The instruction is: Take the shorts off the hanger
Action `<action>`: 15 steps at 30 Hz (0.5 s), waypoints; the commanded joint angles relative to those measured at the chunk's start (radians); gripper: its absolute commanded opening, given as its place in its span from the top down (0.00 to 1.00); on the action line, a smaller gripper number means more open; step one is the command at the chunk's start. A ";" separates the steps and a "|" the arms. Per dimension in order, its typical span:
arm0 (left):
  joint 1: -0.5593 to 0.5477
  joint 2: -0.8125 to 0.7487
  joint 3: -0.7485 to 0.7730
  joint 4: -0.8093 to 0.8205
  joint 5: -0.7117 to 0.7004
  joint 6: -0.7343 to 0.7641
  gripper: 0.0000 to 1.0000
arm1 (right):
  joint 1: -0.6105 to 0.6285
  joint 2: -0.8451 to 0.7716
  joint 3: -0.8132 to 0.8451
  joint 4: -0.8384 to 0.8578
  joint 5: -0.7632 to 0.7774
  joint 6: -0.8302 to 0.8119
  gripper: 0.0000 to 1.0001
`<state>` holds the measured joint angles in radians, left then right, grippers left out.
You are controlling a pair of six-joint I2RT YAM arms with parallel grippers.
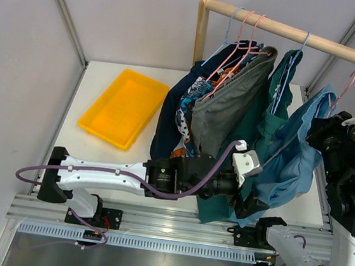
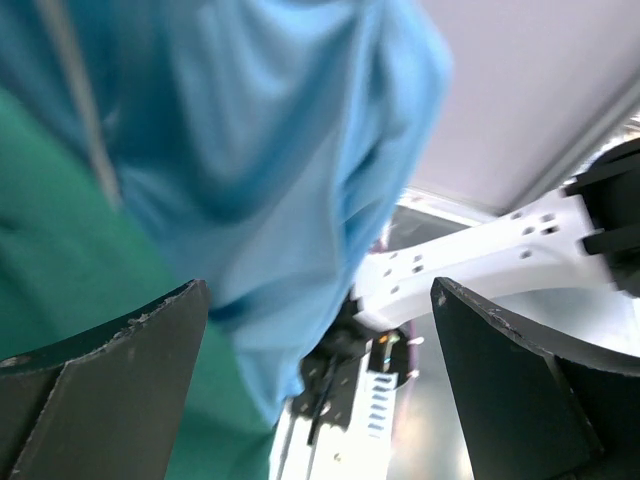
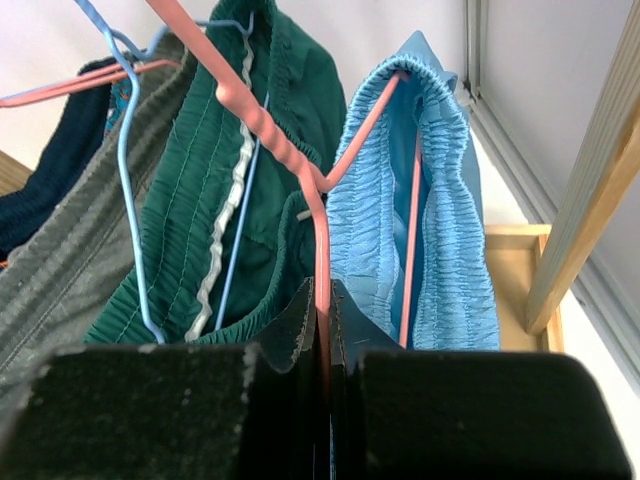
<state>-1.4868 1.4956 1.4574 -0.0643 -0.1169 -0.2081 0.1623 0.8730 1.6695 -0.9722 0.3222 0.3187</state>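
Observation:
Several shorts hang on a wooden rail (image 1: 291,32): navy (image 1: 168,122), patterned (image 1: 185,118), grey (image 1: 224,113) and teal (image 1: 277,99); the light blue ones, rightmost, are off it. The light blue shorts (image 3: 440,200) sit on a pink hanger (image 3: 300,170). My right gripper (image 3: 323,300) is shut on that hanger's wire just below its neck, beside the teal shorts (image 3: 200,200). My left gripper (image 2: 320,290) is open low at the hem of the light blue shorts (image 2: 280,150). The cloth hangs toward its left finger (image 2: 150,340), and teal fabric (image 2: 60,270) lies behind. In the top view this gripper (image 1: 246,202) is under the hems.
A yellow tray (image 1: 126,108) lies on the table's left part. The rail's wooden post (image 1: 202,27) stands at the back. Blue and pink hangers (image 3: 125,150) carry the other shorts. The right arm's white link (image 2: 470,250) crosses close behind the left gripper.

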 commanded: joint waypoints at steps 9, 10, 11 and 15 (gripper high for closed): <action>-0.043 0.170 0.172 0.129 0.143 0.006 0.01 | 0.005 -0.003 0.038 0.060 -0.014 0.031 1.00; -0.043 0.189 0.172 0.133 0.140 0.004 0.01 | 0.003 0.000 0.044 0.053 -0.020 0.033 1.00; -0.043 0.198 0.173 0.144 0.134 0.003 0.01 | 0.003 0.003 0.048 0.050 -0.023 0.033 1.00; -0.043 0.247 0.188 0.164 0.076 0.016 0.01 | 0.003 0.004 0.078 0.021 -0.040 0.043 1.00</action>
<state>-1.5253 1.7149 1.5906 0.0399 -0.0154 -0.2081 0.1623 0.8814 1.6855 -0.9871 0.3008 0.3458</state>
